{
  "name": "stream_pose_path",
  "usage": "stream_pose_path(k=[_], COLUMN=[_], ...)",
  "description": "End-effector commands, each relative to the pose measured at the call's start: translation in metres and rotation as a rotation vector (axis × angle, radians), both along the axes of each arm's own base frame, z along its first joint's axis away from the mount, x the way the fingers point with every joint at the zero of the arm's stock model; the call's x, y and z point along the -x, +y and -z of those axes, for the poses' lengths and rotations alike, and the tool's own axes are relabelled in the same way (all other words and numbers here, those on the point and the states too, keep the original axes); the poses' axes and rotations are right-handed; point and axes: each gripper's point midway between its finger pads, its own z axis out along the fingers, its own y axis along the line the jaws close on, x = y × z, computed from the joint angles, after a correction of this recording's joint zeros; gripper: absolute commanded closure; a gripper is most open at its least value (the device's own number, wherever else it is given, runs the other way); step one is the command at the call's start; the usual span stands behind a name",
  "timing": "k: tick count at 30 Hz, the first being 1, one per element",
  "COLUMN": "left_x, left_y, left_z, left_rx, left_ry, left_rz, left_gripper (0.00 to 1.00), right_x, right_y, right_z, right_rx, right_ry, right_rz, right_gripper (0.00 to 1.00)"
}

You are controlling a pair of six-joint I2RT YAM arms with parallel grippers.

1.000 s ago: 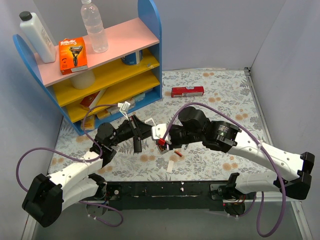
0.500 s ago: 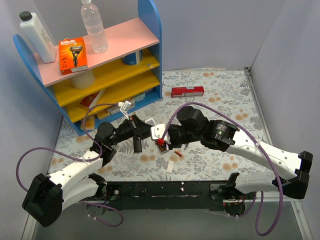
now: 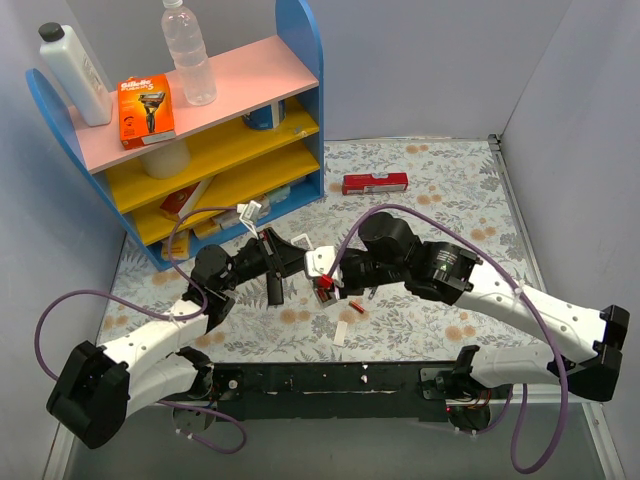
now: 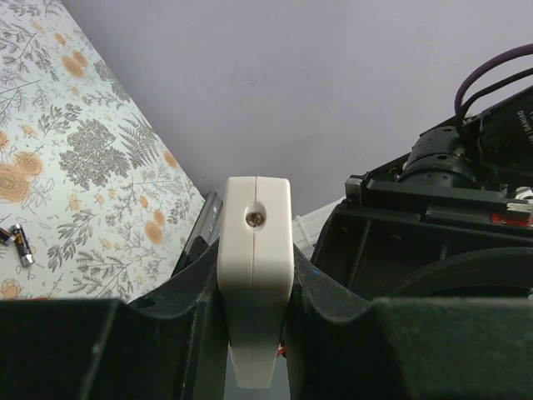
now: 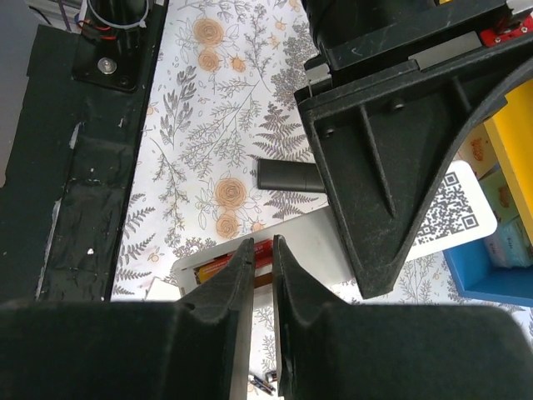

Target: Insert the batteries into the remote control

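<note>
— Over mid-table, what's the left gripper (image 4: 255,329) got?
— It's clamped on the remote (image 5: 312,246). White body, pinched edge-on betw. both fingers, held above the floral cloth (image 3: 440,190). L wrist cam sees its end face w/ one small screw.
— Which way's the remote facing?
— Open side up, per R wrist cam. The battery bay shows at the end away from the left gripper.
— And the right gripper (image 5: 258,250)?
— Directly above that bay, pointing at a slant, more sideways than down. Fingers nearly together, just a thin gap. A red battery (image 5: 218,267) lies lengthwise in the bay, and one end of it sits in that gap. Can't tell if the tips pinch it or only straddle it.
— Any other cells?
— Yep. Two loose batteries (image 4: 18,242) lie side by side on the cloth, well apart from the remote. Dark w/ light tips; colours too small to call.
— Anything else nearby?
— A dark bar-shaped piece (image 5: 287,175) shows just beside the remote, next to the left gripper; can't tell what it is. Blue shelf (image 3: 300,60) w/ yellow boards stands at the far left, apart from both grippers.
</note>
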Motion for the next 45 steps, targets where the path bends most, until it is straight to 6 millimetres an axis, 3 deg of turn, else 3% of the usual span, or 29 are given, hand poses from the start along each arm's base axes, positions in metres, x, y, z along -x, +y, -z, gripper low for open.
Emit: stream_pose_path(k=[1,10,15,19,21,22,25,29,34,39,45], left_x=[0.0,0.003,0.009,0.014,0.01,0.006,-0.01,-0.028,-0.04,-0.047,-0.042], left_y=[0.012,0.013,0.014,0.016,0.014,0.014,0.011,0.015,0.026,0.042,0.057], left_z=[-0.062,-0.089,-0.092,-0.089,-0.08,-0.075,-0.04,0.014,0.054,0.087,0.107], left_rx=[0.193,0.227,0.233,0.245,0.208,0.185,0.064,-0.072,-0.166,-0.247,-0.266], left_ry=[-0.102,-0.185,-0.219,-0.221,-0.21,-0.207,-0.141,-0.028,0.046,0.116,0.147], left_rz=[-0.04,-0.036,-0.015,0.001,-0.017,-0.038,-0.1,-0.194,-0.295,-0.396,-0.449], left_gripper=[1.0,1.0,1.0,1.0,1.0,1.0,1.0,1.0,1.0,1.0,1.0], right_x=[0.015,0.017,0.007,0.004,0.009,0.01,0.016,0.02,0.021,-0.012,-0.039], right_y=[-0.011,-0.019,-0.021,-0.017,-0.012,-0.007,0.001,0.011,0.01,-0.008,-0.052], right_z=[0.03,0.051,0.063,0.061,0.055,0.043,0.02,-0.023,-0.055,-0.041,0.031], right_rx=[0.074,0.102,0.094,0.067,0.049,0.019,-0.044,-0.154,-0.239,-0.179,0.03], right_ry=[0.095,0.124,0.127,0.156,0.184,0.193,0.216,0.227,0.223,0.215,0.308], right_rz=[-0.017,0.015,0.091,0.118,0.097,0.091,0.059,0.029,0.043,0.273,0.574], right_gripper=[0.84,0.85,0.84,0.8,0.76,0.74,0.64,0.5,0.33,0.3,0.34])
